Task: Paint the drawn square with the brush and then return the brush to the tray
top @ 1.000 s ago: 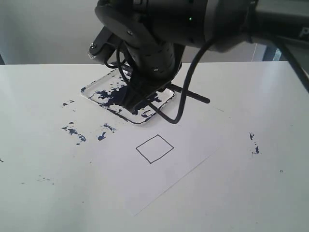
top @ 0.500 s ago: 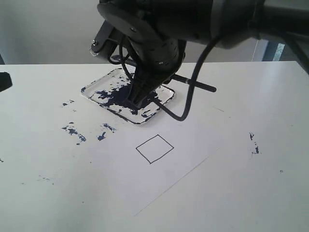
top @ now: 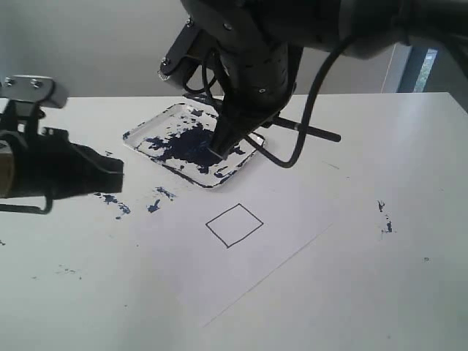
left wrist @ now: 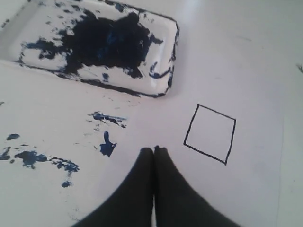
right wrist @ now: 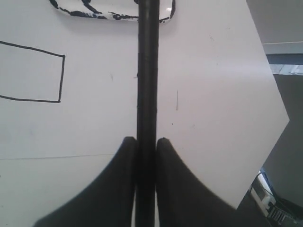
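The tray (top: 136, 137), clear and smeared with dark blue paint, lies at the back of the white paper. My right gripper (top: 218, 152) hangs over it, shut on the brush (top: 313, 131), whose black handle sticks out to the right. In the right wrist view the brush (right wrist: 147, 71) runs from between the fingers toward the tray (right wrist: 109, 14); its tip is hidden. The drawn square (top: 234, 224) is blank inside and is seen too as the square (left wrist: 209, 134) and the square (right wrist: 33, 73). My left gripper (top: 117, 172) hovers left of the tray (left wrist: 173, 56), shut (left wrist: 154, 150) and empty.
The white paper sheet (top: 292, 212) lies slantwise on the white table. Blue paint splatters (top: 111, 199) mark the table left of the paper, and smaller ones (top: 385, 216) lie at the right. A black cable (top: 292, 157) loops under the right arm.
The left arm has come into view from the left edge. The right gripper has shifted a little to the right with the brush.
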